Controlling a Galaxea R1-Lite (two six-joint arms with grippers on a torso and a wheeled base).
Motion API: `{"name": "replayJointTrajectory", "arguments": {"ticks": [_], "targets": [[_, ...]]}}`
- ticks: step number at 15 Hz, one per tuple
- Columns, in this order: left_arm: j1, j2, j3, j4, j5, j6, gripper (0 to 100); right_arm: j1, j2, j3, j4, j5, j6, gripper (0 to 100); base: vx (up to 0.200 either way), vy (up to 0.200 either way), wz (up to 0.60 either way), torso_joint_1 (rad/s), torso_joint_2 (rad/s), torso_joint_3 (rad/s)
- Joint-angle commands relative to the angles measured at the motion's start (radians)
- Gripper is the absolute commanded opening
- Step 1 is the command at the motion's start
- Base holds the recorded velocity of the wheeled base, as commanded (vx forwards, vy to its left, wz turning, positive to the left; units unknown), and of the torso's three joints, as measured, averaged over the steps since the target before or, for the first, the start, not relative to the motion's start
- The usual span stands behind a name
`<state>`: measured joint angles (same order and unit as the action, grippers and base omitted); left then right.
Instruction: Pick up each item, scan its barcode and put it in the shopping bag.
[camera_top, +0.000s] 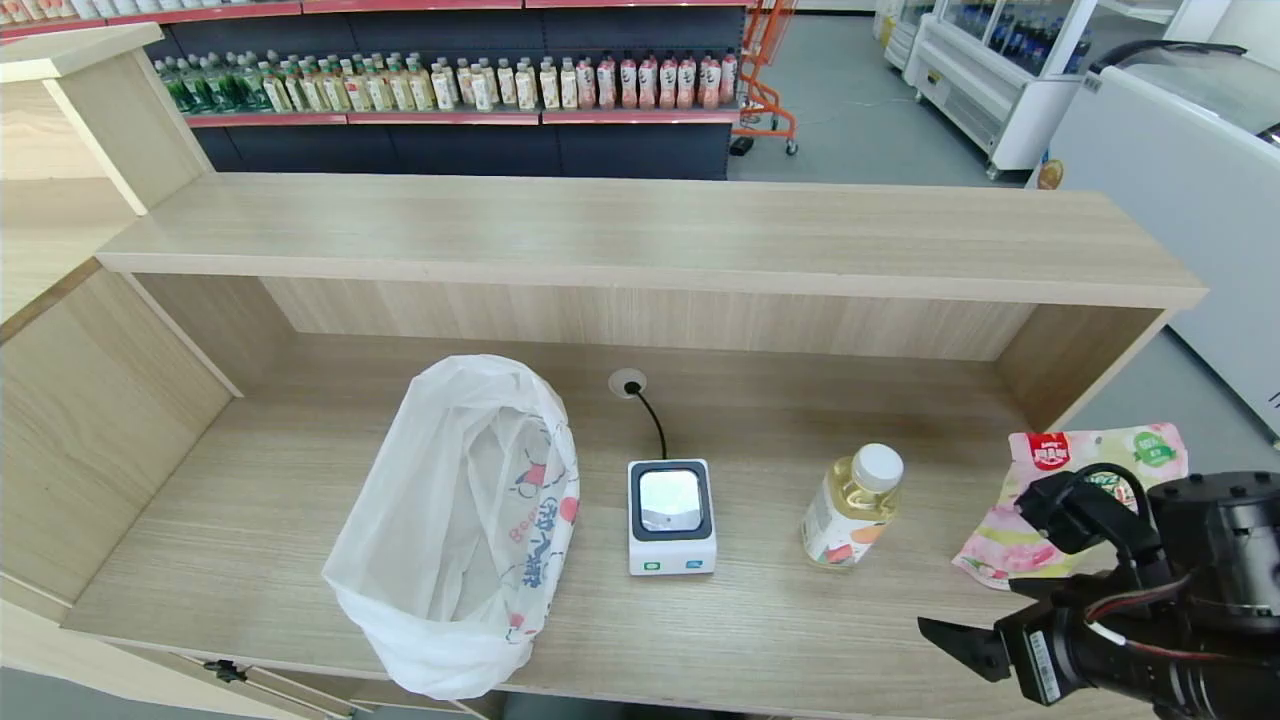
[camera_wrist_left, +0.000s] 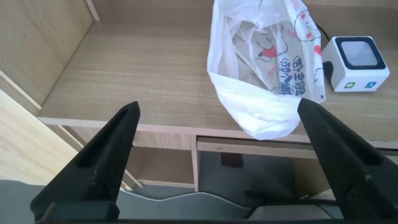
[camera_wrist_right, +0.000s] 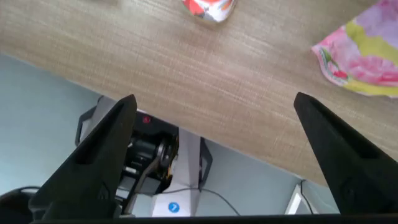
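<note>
Left gripper (camera_wrist_left: 219, 107): hanging with its jaws spread wide, gripping nothing, just off the counter's (camera_top: 250, 520) near edge by the bag.
Right gripper (camera_wrist_right: 214, 102): hovering with its jaws wide apart and holding nothing, over the near edge at the right end.
Shopping bag (camera_top: 460, 520): sitting open-mouthed left of the scanner; red and blue characters and a cartoon figure are showing on its side, too creased to read.
Scanner (camera_top: 671, 515): facing its glass window upward, showing a green and a blue mark on its front.
Bottle (camera_top: 852, 507): standing upright between scanner and pouch; its label print is too small to read.
Pouch (camera_top: 1100, 470): lying flat at the right end, carrying a red and a green badge, its lower part being covered by the right arm.
</note>
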<state>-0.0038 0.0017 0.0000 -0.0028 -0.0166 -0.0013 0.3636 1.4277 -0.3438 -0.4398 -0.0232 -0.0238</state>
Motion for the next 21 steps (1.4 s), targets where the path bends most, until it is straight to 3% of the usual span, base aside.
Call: {"name": "replayJointTrajectory", "arguments": {"ticks": [1, 12, 21], "targets": [[0.001, 0.0, 0.0, 0.0, 0.0, 0.0, 100, 0.006, 0.105, 0.017, -0.091, -0.007, -0.001, 100, 0.0, 0.0, 0.0, 0.0, 0.0, 0.0], [0.001, 0.0, 0.0, 0.0, 0.0, 0.0, 100, 0.054, 0.396, 0.028, -0.481, -0.041, -0.05, 100, 0.0, 0.0, 0.0, 0.0, 0.0, 0.0], [0.001, 0.0, 0.0, 0.0, 0.0, 0.0, 100, 0.066, 0.51, -0.076, -0.625, -0.038, -0.079, 100, 0.0, 0.0, 0.0, 0.0, 0.0, 0.0]]}}
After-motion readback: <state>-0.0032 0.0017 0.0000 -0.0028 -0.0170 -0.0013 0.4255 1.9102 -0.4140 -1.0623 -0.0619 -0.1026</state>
